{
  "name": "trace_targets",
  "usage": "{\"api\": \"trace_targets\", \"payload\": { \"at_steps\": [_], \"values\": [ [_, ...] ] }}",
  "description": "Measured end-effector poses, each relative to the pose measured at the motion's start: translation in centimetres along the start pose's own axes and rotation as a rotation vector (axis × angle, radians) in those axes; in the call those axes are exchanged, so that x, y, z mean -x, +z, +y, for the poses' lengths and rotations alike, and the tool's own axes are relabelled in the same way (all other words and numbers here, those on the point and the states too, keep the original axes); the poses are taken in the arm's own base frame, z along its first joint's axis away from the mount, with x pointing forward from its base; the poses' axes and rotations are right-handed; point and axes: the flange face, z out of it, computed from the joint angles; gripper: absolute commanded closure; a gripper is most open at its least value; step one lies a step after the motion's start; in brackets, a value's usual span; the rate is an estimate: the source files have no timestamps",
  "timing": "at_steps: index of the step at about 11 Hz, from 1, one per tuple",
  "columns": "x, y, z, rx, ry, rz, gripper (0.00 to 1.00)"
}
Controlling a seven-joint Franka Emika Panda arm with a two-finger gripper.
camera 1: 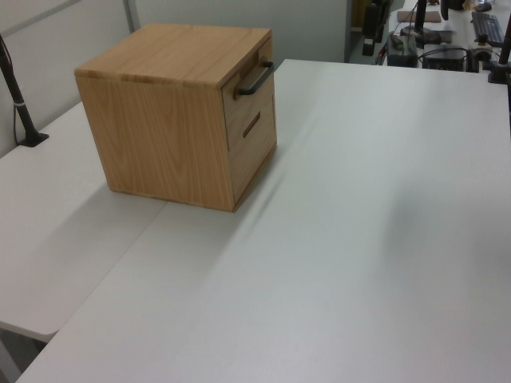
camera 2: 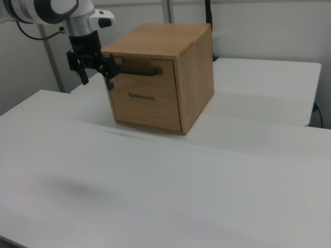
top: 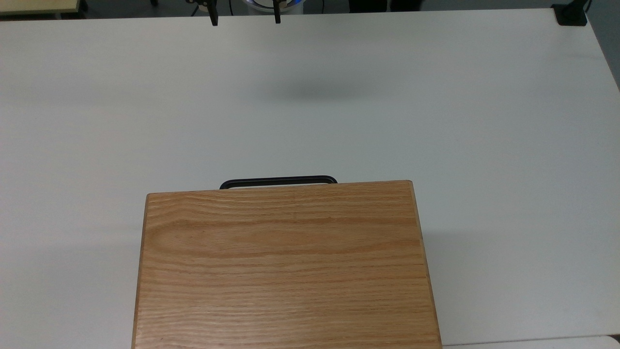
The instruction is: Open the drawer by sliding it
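Note:
An oak cabinet (top: 286, 261) stands on the white table (top: 436, 97). Its upper drawer (camera 2: 165, 80) is pushed in flush with the front. The drawer's long black bar handle (top: 278, 181) juts past the cabinet's top edge in the top view, and the handle (camera 1: 254, 80) also shows in the left view. My gripper (top: 245, 19) hangs open at the top view's upper edge, well away from the handle across bare table. In the right view the gripper (camera 2: 96, 81) hovers above the table in line with the handle (camera 2: 137, 73), nothing between its fingers.
Below the drawer sits a second front with a narrow recessed slot (camera 2: 142, 96). A black clamp (top: 571, 14) grips the table corner at the top view's upper right. A black stand (camera 1: 20, 104) rises at the left view's left.

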Motion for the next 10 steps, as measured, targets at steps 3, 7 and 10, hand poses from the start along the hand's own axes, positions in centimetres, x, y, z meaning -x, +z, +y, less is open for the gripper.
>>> {"api": "trace_targets", "payload": {
  "at_steps": [3, 7, 10],
  "values": [
    [0.01, 0.1, 0.01, 0.0, 0.0, -0.002, 0.0],
    [0.03, 0.31, 0.04, 0.0, 0.001, -0.006, 0.0],
    [0.06, 0.48, 0.31, 0.0, 0.006, -0.01, 0.0]
  ]
}}
